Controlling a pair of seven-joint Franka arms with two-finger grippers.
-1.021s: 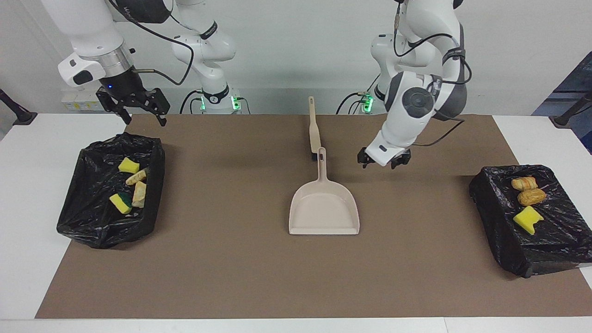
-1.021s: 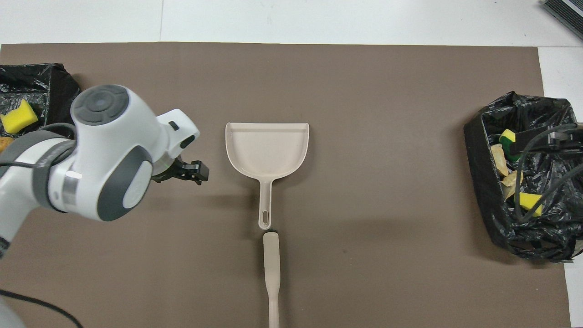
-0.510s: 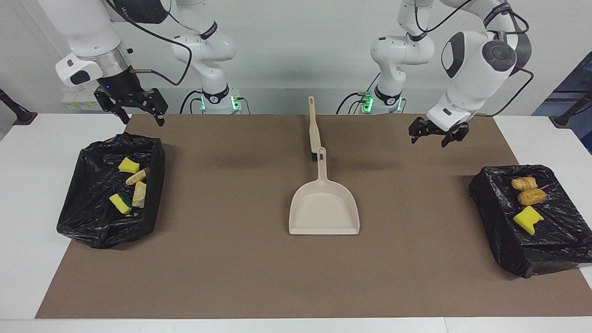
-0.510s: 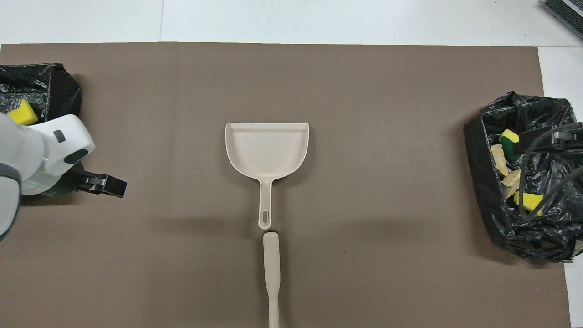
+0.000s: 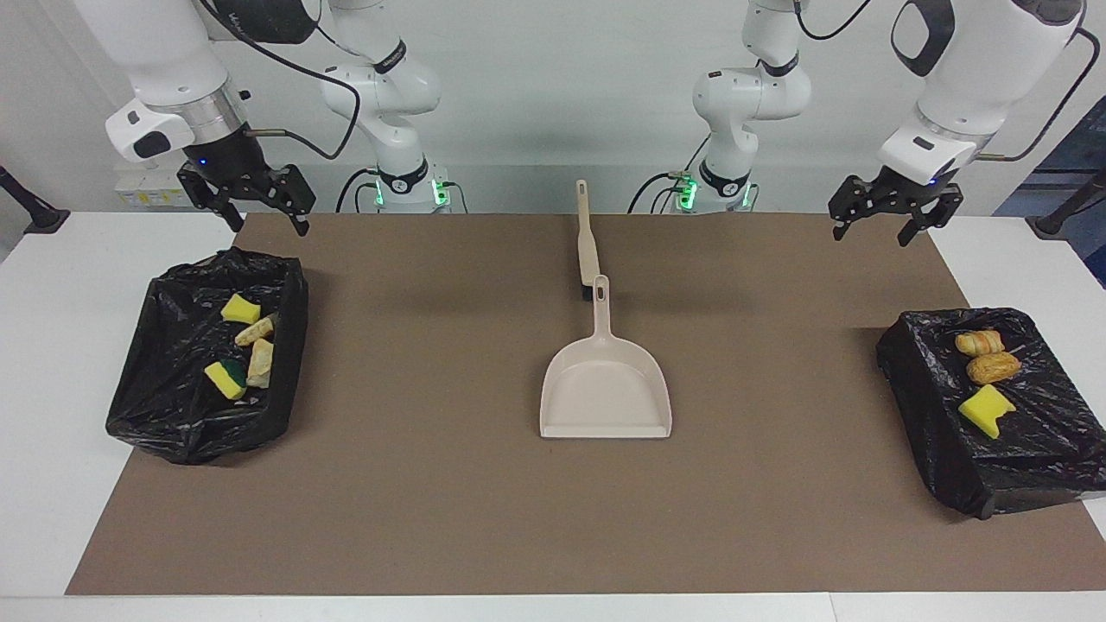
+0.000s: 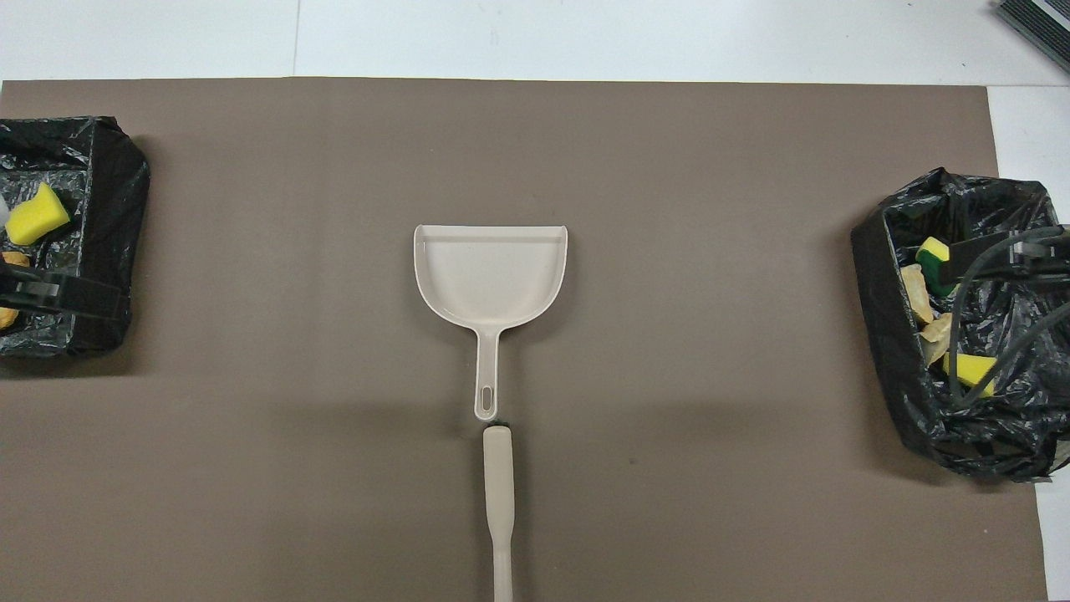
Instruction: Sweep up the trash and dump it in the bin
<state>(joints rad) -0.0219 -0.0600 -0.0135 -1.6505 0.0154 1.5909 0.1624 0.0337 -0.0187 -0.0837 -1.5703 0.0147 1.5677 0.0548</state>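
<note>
The trash lies in two black-bagged bins. Several scraps (image 5: 246, 345) are in the bin (image 5: 173, 406) at the right arm's end. Two pastry lumps (image 5: 985, 354) and a yellow sponge (image 5: 985, 410) are on the bag of the bin (image 5: 933, 406) at the left arm's end. My right gripper (image 5: 263, 218) is open and empty, in the air over the mat's edge beside its bin. My left gripper (image 5: 873, 231) is open and empty, in the air over its bin.
A beige dustpan (image 5: 605, 389) lies mid-mat, mouth away from the robots. A beige brush (image 5: 587, 242) lies in line with its handle, nearer to the robots. A brown mat (image 5: 432, 484) covers the white table. They also show in the overhead view: dustpan (image 6: 491, 276), brush (image 6: 499, 493).
My left gripper has risen from beside the dustpan's handle and swung out toward the left arm's end of the table. The right arm has barely moved.
</note>
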